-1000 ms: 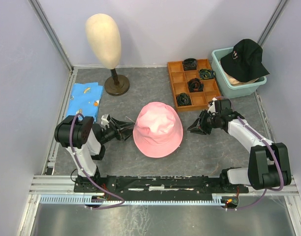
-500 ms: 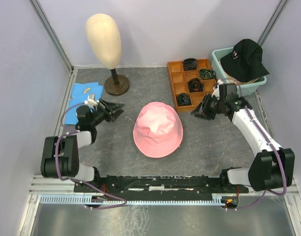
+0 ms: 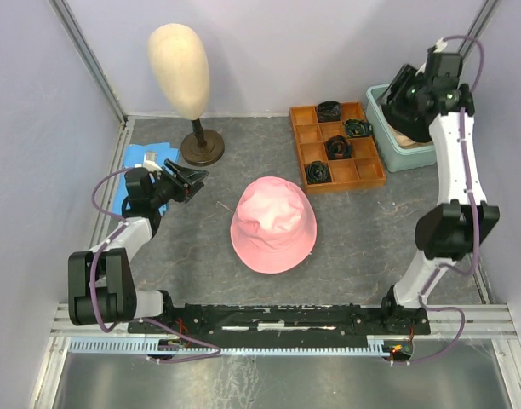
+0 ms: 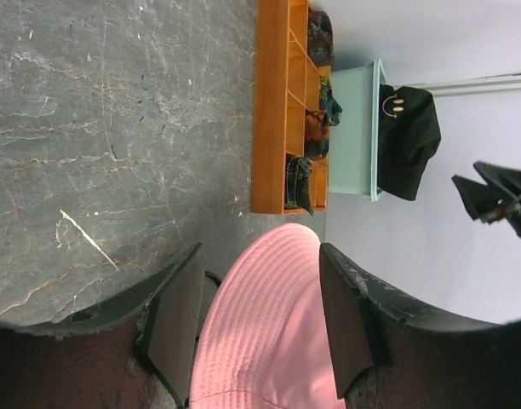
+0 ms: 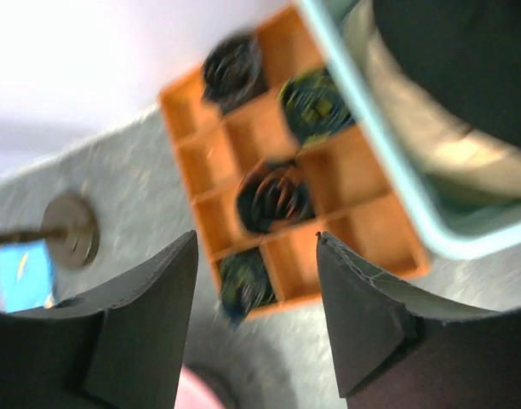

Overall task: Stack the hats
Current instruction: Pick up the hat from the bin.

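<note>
A dark grey worktop (image 3: 175, 256) with a stone pattern is lying between pale lilac walls, with metal rails running along its near edge. At the left edge one blue printed cloth (image 3: 147, 173) is lying flat, and the left gripper (image 3: 190, 181) is hovering just beside it, its fingers spread apart and holding nothing, pointing toward the middle. In the far left corner one cream mannequin head (image 3: 179, 68) is standing upright on a brown stand. In the middle of the worktop one pink bucket hat (image 3: 273, 223) is sitting alone with the crown up, apart from both grippers. Toward the far right one orange tray (image 3: 369, 170) is lying, divided in twelve compartments; four of them are holding dark rolled items (image 3: 338, 146). In the far right corner one teal tub (image 3: 409, 153) is standing just beside the tray. Inside it one black cap (image 4: 411, 136) with a pale smiling-face logo is resting on top of one beige hat (image 5: 431, 149). The right gripper (image 5: 256, 247) is hanging high over this tub, spread wide and carrying nothing. In total, three hats are showing: one on the worktop, two in the tub.
</note>
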Action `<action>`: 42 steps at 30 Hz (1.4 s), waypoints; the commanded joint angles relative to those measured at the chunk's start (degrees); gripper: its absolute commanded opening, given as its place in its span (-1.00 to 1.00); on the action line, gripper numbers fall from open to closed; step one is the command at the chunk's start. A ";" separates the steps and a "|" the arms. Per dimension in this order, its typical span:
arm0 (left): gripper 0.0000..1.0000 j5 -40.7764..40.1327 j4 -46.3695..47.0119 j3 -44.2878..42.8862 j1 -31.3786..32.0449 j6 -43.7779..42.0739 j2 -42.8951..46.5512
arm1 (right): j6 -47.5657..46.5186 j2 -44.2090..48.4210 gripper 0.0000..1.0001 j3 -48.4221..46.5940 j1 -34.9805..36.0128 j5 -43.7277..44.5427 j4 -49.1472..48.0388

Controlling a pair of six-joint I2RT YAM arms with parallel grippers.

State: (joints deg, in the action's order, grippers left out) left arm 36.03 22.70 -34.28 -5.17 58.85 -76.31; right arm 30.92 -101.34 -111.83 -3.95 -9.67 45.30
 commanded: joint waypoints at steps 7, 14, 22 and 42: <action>0.25 0.32 1.93 3.25 -0.12 -4.97 3.01 | -12.48 -18.48 0.75 -24.18 -4.46 17.06 -9.30; 0.25 0.77 7.15 6.24 -0.14 -4.31 -0.85 | -22.88 -23.21 0.99 -25.99 -4.09 28.25 -18.49; 0.25 2.03 13.14 6.21 -0.07 -2.31 -8.12 | -28.08 -26.85 0.99 -28.90 -4.42 36.37 -23.23; 0.23 2.35 11.57 1.23 0.03 -2.26 -13.55 | -21.06 -32.34 0.99 -31.60 -11.31 31.84 -21.42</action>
State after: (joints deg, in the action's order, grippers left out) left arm 37.63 32.93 -30.55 -5.17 56.58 -89.01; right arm 5.89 -133.43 -139.79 -13.39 25.56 23.90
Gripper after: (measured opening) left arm 0.620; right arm 0.991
